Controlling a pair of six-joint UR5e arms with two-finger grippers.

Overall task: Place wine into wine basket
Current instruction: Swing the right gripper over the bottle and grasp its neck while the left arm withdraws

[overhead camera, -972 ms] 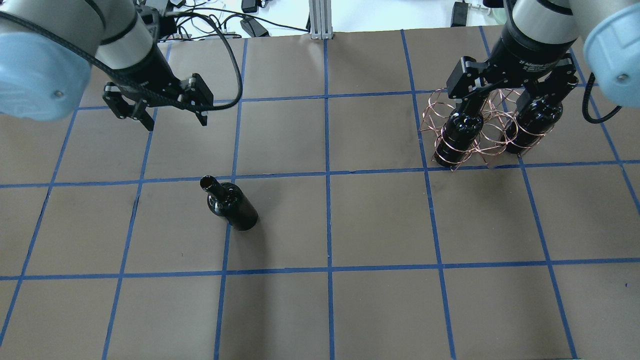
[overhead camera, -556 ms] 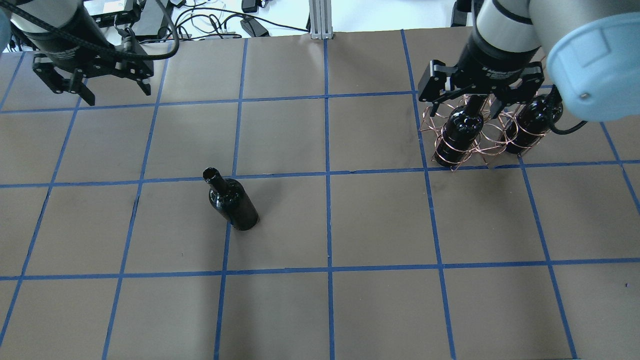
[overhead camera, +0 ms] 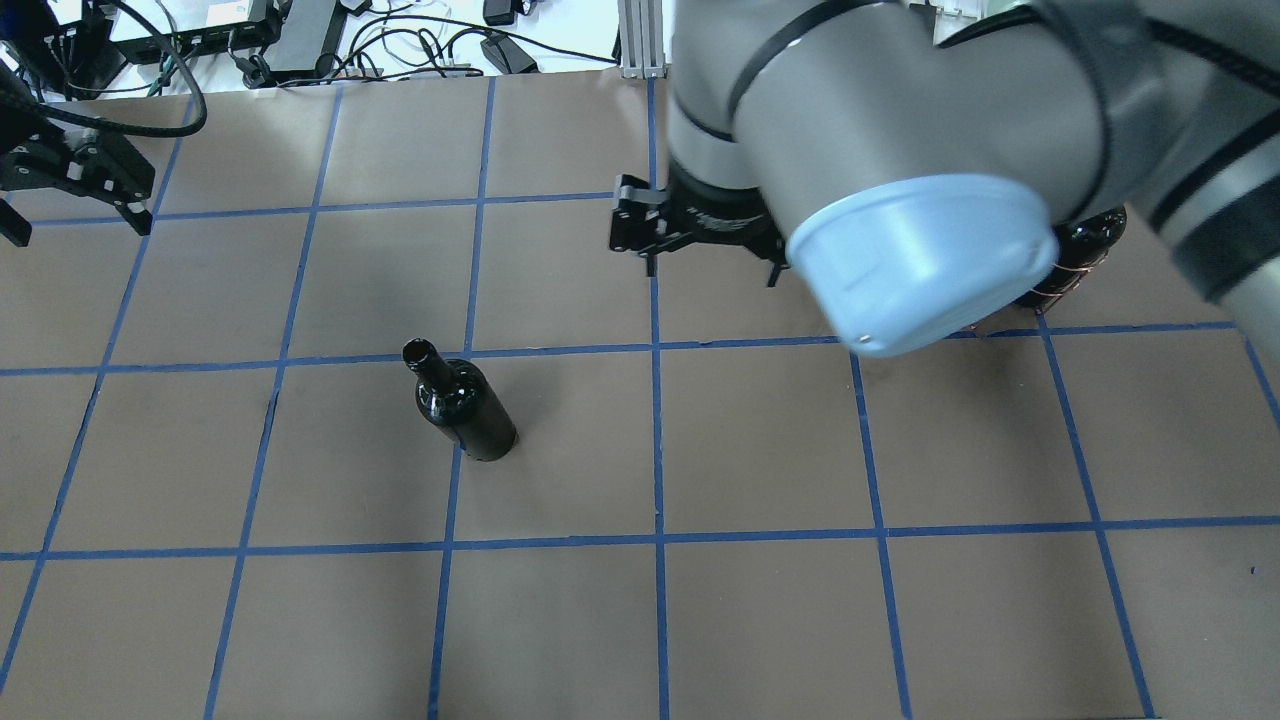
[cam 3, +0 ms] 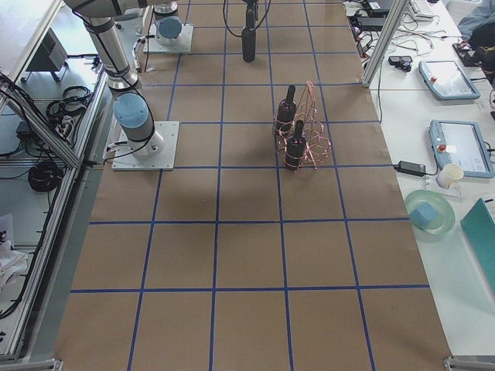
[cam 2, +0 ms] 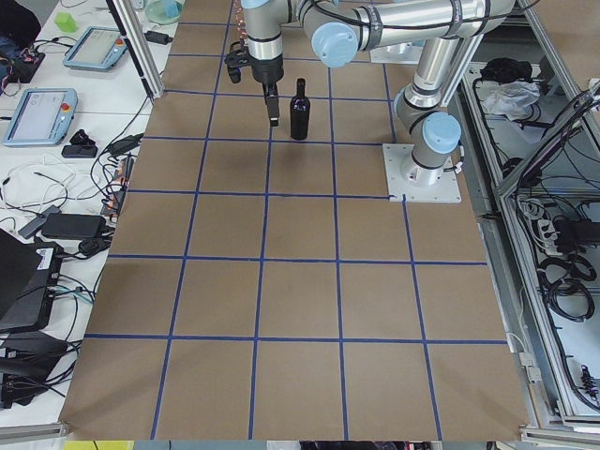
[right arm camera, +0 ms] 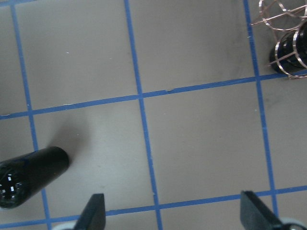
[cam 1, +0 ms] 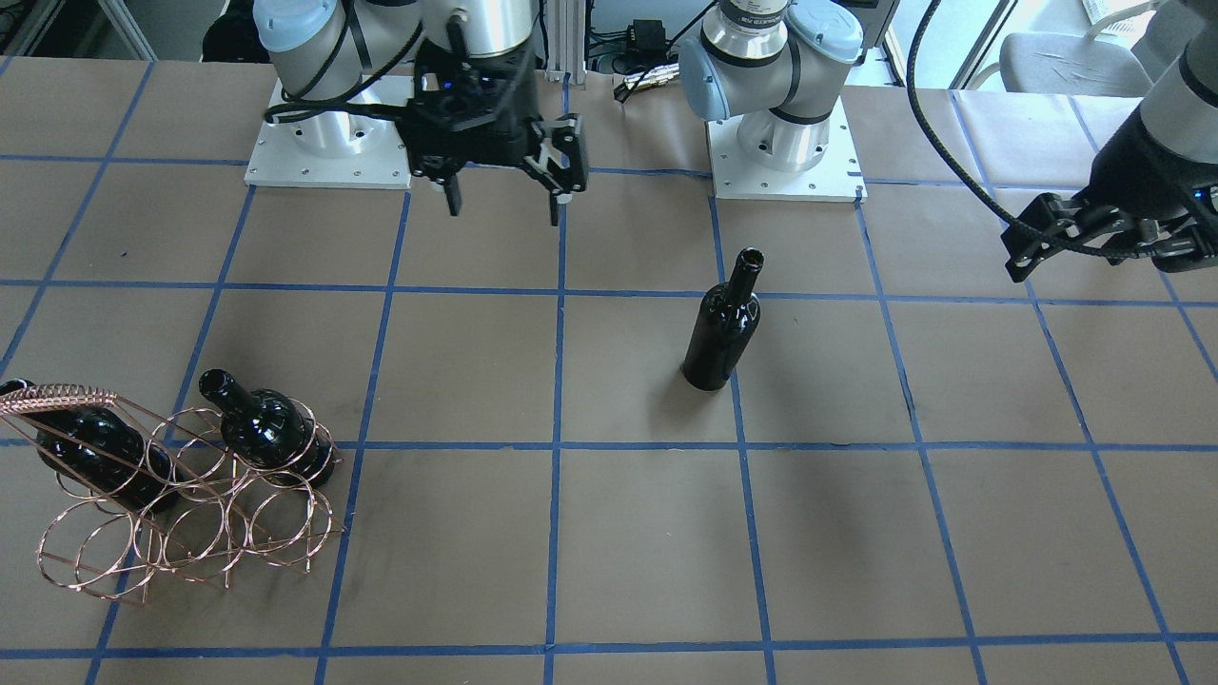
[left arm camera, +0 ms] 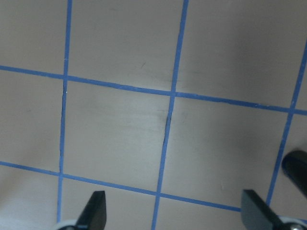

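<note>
**A:** What is the right tool [overhead camera: 711, 272] doing?

**B:** It is hanging above the desk [overhead camera: 760, 620] with its fingers [right arm camera: 96, 211] spread wide apart. It is gripping nothing.

**A:** And the loose wine bottle [overhead camera: 465, 410]?

**B:** It is standing upright on the desk, off to one side of that tool and outside its fingers. Nothing is touching it.

**A:** Where is the wire basket [cam 1: 59, 396] sitting?

**B:** It is resting farther from that tool, on the side away from the loose bottle. Two more bottles [cam 1: 269, 430] are lying in its rings.

**A:** What about the left tool [overhead camera: 78, 228]?

**B:** It is hovering over an open part of the desk, well apart from the wine bottle. Its fingers are also standing apart and holding nothing.
</note>
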